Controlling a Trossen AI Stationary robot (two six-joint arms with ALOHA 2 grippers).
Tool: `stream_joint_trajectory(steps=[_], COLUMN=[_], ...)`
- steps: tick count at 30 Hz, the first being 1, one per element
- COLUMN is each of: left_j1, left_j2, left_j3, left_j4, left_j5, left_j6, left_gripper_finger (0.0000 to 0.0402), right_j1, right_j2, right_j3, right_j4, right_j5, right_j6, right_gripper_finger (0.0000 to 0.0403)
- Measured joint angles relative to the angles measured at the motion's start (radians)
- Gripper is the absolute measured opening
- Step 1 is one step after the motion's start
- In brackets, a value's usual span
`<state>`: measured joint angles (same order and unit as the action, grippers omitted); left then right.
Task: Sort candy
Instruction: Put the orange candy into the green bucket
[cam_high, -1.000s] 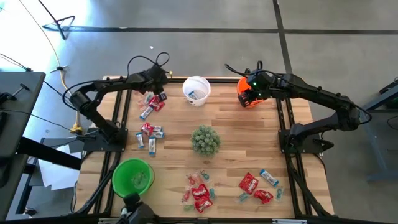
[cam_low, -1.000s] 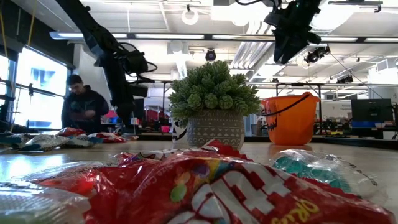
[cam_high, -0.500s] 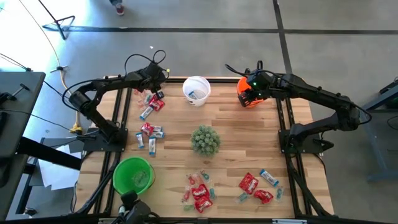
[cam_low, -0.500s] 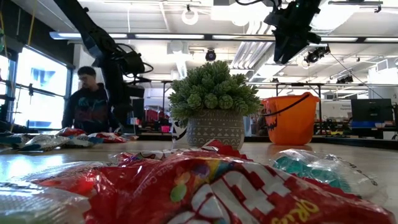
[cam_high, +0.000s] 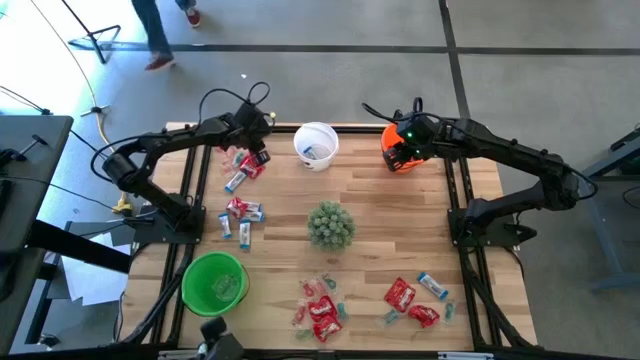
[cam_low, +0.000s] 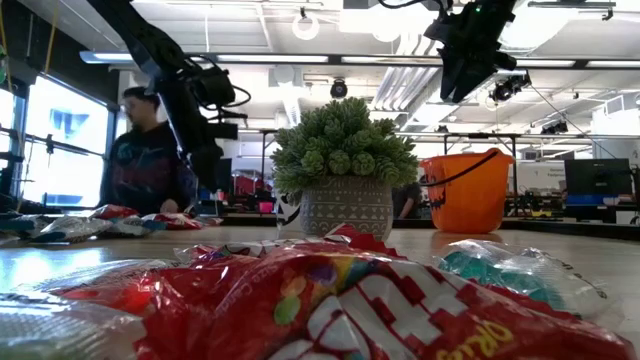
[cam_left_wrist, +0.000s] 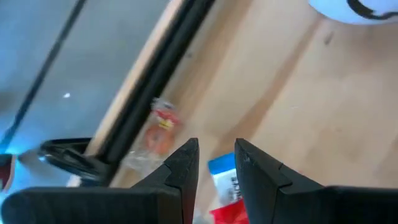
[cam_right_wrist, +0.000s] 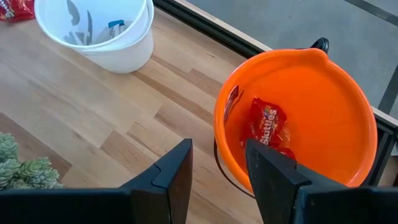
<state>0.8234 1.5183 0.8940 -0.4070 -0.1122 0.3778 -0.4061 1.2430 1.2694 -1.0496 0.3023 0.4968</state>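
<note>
Below right end effector (cam_right_wrist: 217, 165), red candy (cam_right_wrist: 268, 122) in orange bucket (cam_right_wrist: 348, 93), fingers apart

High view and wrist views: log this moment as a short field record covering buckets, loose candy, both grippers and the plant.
white bucket: far edge, centre; a blue-and-white wrapper inside
orange bucket: far right corner; red packets inside
green bucket: near left
plant: table centre
loose candy: clusters along the left side, more near front and front right
left gripper: above far-left candy, fingers apart, nothing between them
right gripper: over the orange bucket's rim, fingers apart, empty
</note>
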Motion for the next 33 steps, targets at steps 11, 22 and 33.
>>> stream_joint_trajectory(steps=[11,22,33], left_j1=[0.022,0.041,0.062], left_j2=[0.054,0.133,0.214], left_j3=[0.0,0.0,0.0], left_j4=[-0.026,0.081,0.185], left_j5=[0.022,-0.083,-0.128], left_j6=[0.085,0.233,0.249], left_gripper_finger=[0.0089,0.0089,0.0089], right_j1=[0.0,0.0,0.0], right_j2=[0.0,0.0,0.0], right_j3=[0.0,0.0,0.0], right_j4=[0.0,0.0,0.0], right_j5=[0.0,0.001,0.015], right_j6=[-0.008,-0.005,-0.003], right_gripper_finger=[0.0144,0.0144,0.0144])
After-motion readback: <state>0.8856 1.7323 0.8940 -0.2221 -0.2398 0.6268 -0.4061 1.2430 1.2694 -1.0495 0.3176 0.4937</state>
